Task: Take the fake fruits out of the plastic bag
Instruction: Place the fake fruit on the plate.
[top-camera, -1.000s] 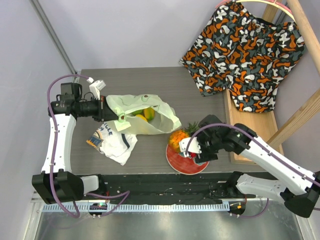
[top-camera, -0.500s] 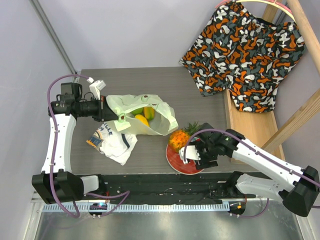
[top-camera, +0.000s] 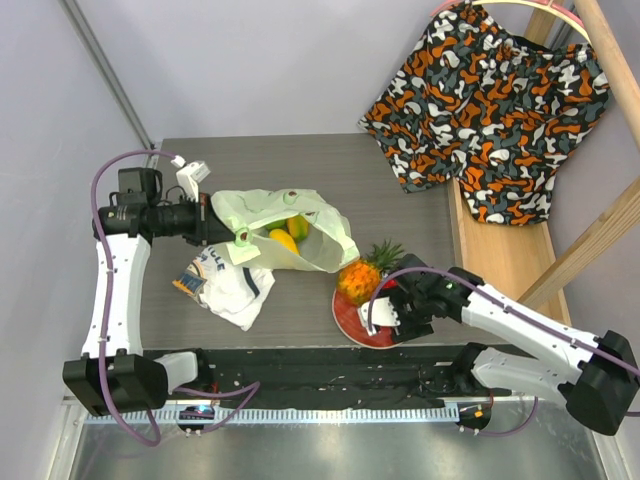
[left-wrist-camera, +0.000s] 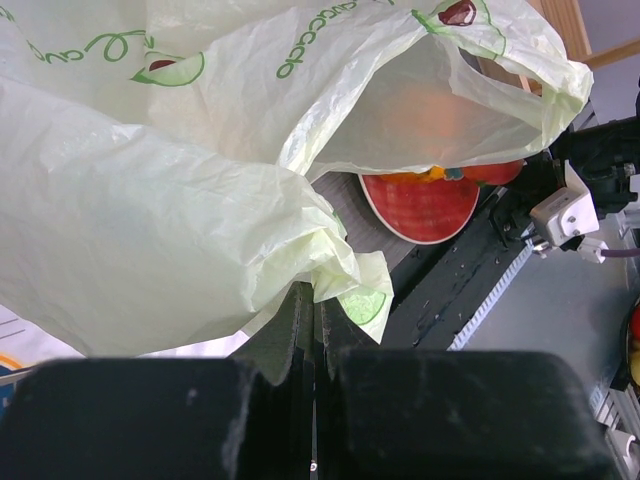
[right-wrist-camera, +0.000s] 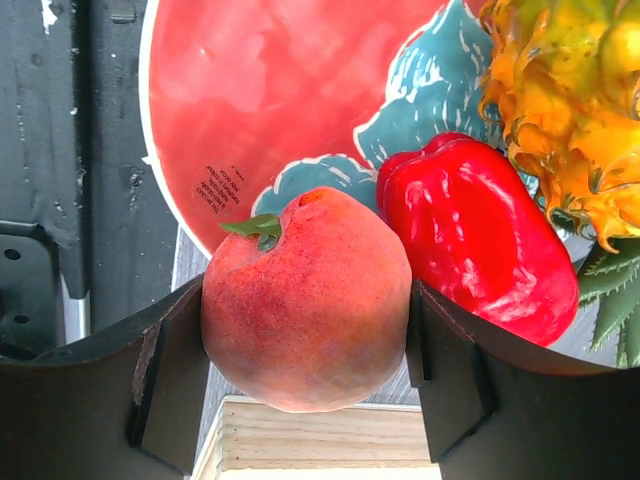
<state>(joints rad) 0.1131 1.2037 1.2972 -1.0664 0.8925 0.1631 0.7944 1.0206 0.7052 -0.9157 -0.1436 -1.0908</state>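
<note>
The pale-green plastic bag (top-camera: 285, 228) lies at the table's middle left with its mouth open to the right. A yellow fruit (top-camera: 283, 240) and an orange-green fruit (top-camera: 296, 224) show inside it. My left gripper (top-camera: 226, 232) is shut on the bag's edge (left-wrist-camera: 330, 270); its jaws are pressed together in the left wrist view (left-wrist-camera: 315, 305). My right gripper (top-camera: 384, 312) is shut on a red-orange peach (right-wrist-camera: 305, 300) above the red plate (right-wrist-camera: 250, 90). A red pepper (right-wrist-camera: 470, 250) and the orange pineapple (top-camera: 358, 275) lie on the plate (top-camera: 345, 318).
A white printed T-shirt (top-camera: 228, 283) lies just in front of the bag. Patterned orange-black shorts (top-camera: 490, 100) hang on a wooden rack (top-camera: 505, 255) at the right. A black rail (top-camera: 320, 365) runs along the table's near edge.
My right gripper with the peach has moved down and toward the near side of the plate. The left arm and the bag have barely shifted.
</note>
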